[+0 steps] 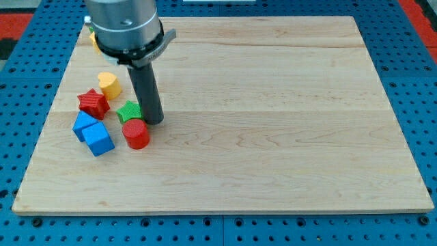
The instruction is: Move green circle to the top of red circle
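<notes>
A: Where's the green block (128,111)?
B: Just above the red circle (136,134), touching it, my tip (154,122) at its right side.
A: Done?
B: Nearly, I judge. No gripper here.

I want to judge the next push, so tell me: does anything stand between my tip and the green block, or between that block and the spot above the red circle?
Nothing visible does. My tip sits right against the green block, on its right, and that block already lies just above the red circle, nothing between.
</notes>
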### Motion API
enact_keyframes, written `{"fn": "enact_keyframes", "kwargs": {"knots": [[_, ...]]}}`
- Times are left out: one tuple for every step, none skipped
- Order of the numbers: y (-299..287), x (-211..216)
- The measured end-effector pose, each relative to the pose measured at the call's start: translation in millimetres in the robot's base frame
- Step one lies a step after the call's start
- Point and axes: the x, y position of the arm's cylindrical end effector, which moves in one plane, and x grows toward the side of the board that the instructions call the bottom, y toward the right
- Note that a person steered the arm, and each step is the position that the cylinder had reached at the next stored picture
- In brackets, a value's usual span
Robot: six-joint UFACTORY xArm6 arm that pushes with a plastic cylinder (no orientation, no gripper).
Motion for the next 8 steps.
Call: {"fn": "enact_keyframes", "kwargs": {"knots": [[-5.3, -11.7], [-54.2, 5.9], [-43.6, -1.5], [-5.8, -7.3], [5.7, 7.0], [40.3, -14.2], [42.8, -97.4], [26.6, -182.5]]}}
